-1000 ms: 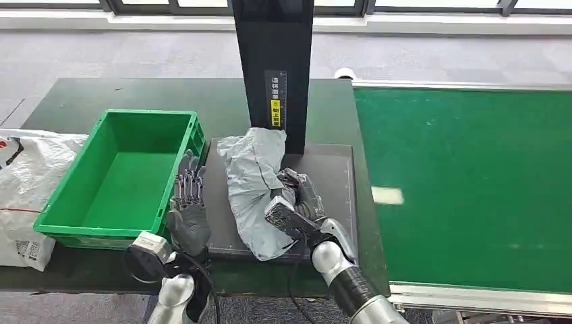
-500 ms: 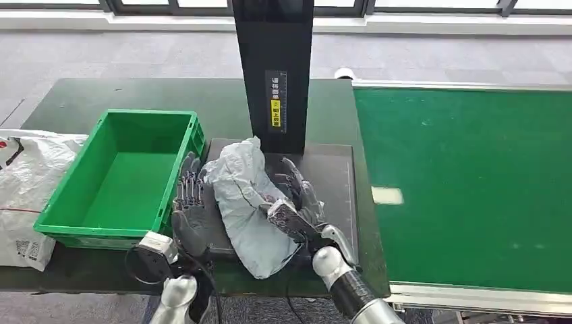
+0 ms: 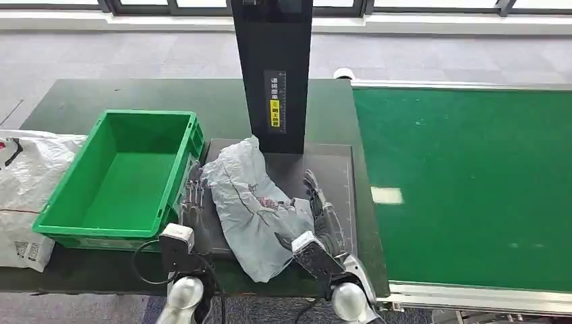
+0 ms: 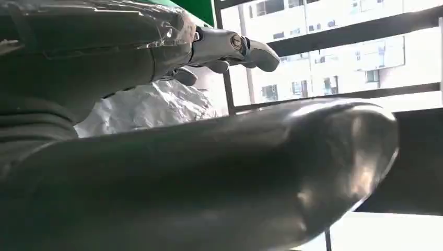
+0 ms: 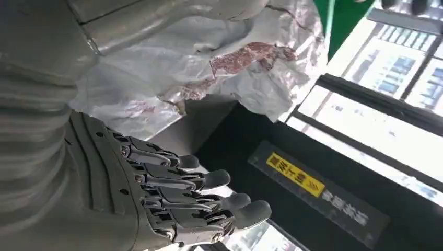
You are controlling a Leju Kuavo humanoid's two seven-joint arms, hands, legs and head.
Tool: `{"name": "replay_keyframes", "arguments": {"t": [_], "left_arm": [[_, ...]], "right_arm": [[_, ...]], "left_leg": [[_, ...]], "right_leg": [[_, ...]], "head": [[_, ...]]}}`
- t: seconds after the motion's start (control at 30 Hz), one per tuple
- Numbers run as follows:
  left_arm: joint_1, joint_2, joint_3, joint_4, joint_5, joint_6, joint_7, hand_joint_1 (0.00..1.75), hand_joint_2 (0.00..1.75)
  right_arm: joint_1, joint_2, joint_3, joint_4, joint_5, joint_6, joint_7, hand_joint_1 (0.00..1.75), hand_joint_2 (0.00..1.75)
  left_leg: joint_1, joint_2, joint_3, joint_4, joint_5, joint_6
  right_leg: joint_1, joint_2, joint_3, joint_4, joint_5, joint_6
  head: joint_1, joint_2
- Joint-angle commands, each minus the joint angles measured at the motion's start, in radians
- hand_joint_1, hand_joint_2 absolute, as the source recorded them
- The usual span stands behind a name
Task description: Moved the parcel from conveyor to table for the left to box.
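The crumpled grey parcel [image 3: 251,210] lies on the dark mat [image 3: 332,170] in front of the black post. My left hand [image 3: 193,197] is stretched flat between the green bin and the parcel's left edge, holding nothing. On the parcel's other side my right hand [image 3: 324,217] lies on the mat with its fingers straight and apart, also holding nothing. In the left wrist view the parcel [image 4: 150,106] sits just beyond the fingers [image 4: 236,48]. In the right wrist view the parcel [image 5: 209,73] lies beside the spread fingers [image 5: 194,197].
An empty green bin [image 3: 177,177] stands left of the mat. A white sack [image 3: 21,183] lies at the table's left end. The black post [image 3: 272,67] rises behind the parcel. The green conveyor belt [image 3: 465,182] runs along the right.
My right hand has let go of the parcel and drawn back toward me on the right. The parcel now lies further left on the mat. My left hand moved down slightly.
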Motion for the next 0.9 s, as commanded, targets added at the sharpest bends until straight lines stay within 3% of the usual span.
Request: {"name": "replay_keyframes", "arguments": {"t": [0.03,0.23,0.27,0.43,0.47,0.57,0.63,0.9], "left_arm": [[-0.176,0.053,-0.109,0.281,-0.239,0.052,0.128,0.00,0.00],[-0.185,0.049,-0.100,0.291,-0.242,0.046,0.130,0.00,0.00],[-0.217,0.074,-0.163,0.336,-0.417,0.043,0.185,0.00,0.00],[-0.302,0.045,-0.188,0.575,-0.719,0.138,0.271,0.00,0.00],[-0.311,0.040,-0.191,0.603,-0.761,0.160,0.287,0.00,1.75],[-0.348,0.022,-0.216,0.706,-0.921,0.196,0.394,0.00,1.75],[-0.375,0.009,-0.250,0.776,-1.042,0.132,0.479,0.00,1.75],[-0.375,0.007,-0.251,0.781,-1.052,0.126,0.485,0.00,1.75]], "right_arm": [[0.188,-0.068,-0.002,-0.393,0.026,-0.023,-0.028,0.00,1.75],[0.206,-0.073,0.000,-0.424,0.027,-0.026,-0.027,0.00,1.75],[0.221,-0.082,0.011,-0.460,0.026,-0.046,-0.109,0.00,1.75],[0.274,-0.119,0.047,-0.571,0.003,-0.013,-0.154,0.00,1.75],[0.272,-0.123,0.052,-0.569,0.001,-0.007,-0.154,0.00,1.75],[0.264,-0.126,0.068,-0.557,0.007,-0.003,-0.154,0.00,1.75],[0.268,-0.117,0.061,-0.565,0.016,0.009,-0.154,0.00,1.75],[0.269,-0.117,0.060,-0.567,0.017,0.009,-0.154,0.00,1.75]], "left_leg": [[0.000,-0.009,0.001,-0.002,0.002,0.001],[0.000,-0.004,0.003,-0.003,0.001,0.001],[0.000,-0.003,0.001,-0.001,0.001,0.000],[0.000,-0.009,0.002,-0.002,0.002,0.001],[-0.001,-0.010,0.002,-0.003,0.002,0.001],[0.000,-0.004,0.003,-0.002,0.001,0.001],[0.000,-0.004,0.003,-0.003,0.001,0.001],[0.000,-0.003,0.003,-0.001,0.000,0.001]], "right_leg": [[0.000,-0.009,0.004,-0.002,-0.001,0.000],[0.000,-0.004,0.005,-0.003,0.000,0.000],[0.000,-0.003,0.003,-0.001,0.000,0.000],[0.000,-0.009,0.005,-0.002,-0.001,0.000],[0.000,-0.010,0.007,-0.003,-0.001,0.000],[0.000,-0.005,0.006,-0.002,0.000,0.001],[0.000,-0.004,0.006,-0.004,0.001,0.000],[0.000,-0.003,0.006,-0.001,0.000,0.000]], "head": [[0.000,0.000],[0.000,0.000],[0.000,0.000],[0.000,0.000],[0.000,0.000],[0.000,0.000],[0.000,0.000],[0.000,0.000]]}}
